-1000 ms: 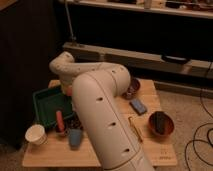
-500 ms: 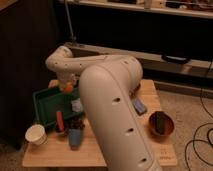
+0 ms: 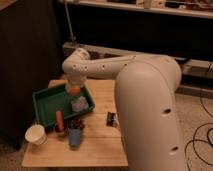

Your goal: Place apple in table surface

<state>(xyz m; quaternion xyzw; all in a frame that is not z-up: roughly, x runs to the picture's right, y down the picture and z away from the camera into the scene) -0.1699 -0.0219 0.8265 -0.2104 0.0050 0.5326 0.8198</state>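
The apple (image 3: 73,90) is a small round orange-yellow fruit. It hangs at the tip of my gripper (image 3: 73,87), which is shut on it from above. The gripper holds it over the far right part of the green tray (image 3: 47,102). The white arm (image 3: 145,100) reaches in from the lower right and hides much of the right side of the scene. The light tan wooden table surface (image 3: 97,142) lies under the tray and shows bare in front and to the right of it.
A white cup (image 3: 36,134) stands at the table's front left corner. A blue cup (image 3: 75,137) and an orange-red carrot-like object (image 3: 59,120) are near the tray's front edge. A pale object (image 3: 78,104) lies in the tray. A small dark object (image 3: 111,119) sits beside the arm.
The arm's big link has swung right and lower, uncovering the middle of the table. The gripper and the apple have shifted a little to the right over the tray.
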